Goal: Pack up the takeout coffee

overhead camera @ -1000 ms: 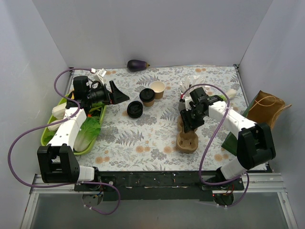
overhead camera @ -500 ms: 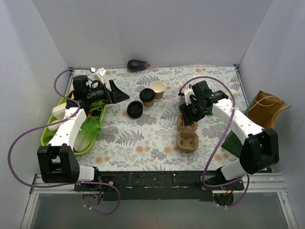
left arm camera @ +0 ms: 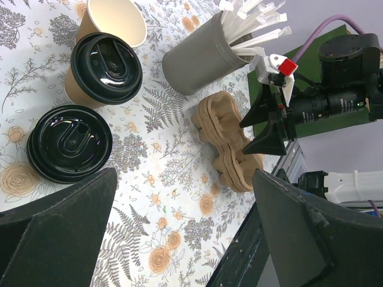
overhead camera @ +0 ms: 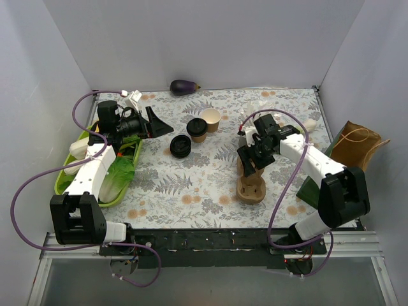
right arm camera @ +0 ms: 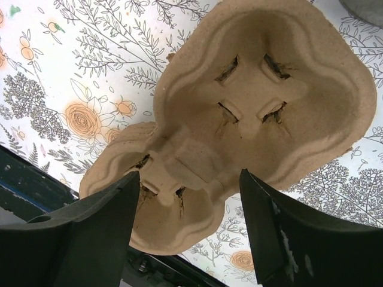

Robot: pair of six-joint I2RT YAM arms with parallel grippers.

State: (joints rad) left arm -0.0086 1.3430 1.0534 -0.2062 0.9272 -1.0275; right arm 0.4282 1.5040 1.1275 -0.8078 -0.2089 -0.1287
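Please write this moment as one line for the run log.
left gripper: open, empty | right gripper: open, over cup carrier | takeout coffee: upright on table, untouched, not packed

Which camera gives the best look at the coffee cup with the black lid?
The left wrist view: the lidded coffee cup sits close and large, lid details and tan side clear. The top view shows it small, mid-table. The right wrist view misses it, showing the cardboard cup carrier.

White links (overhead camera: 95, 169), black joints (overhead camera: 80, 217), purple cables (overhead camera: 74, 113) (one each), seemingly plastic pincer fingers (left arm camera: 54, 227)
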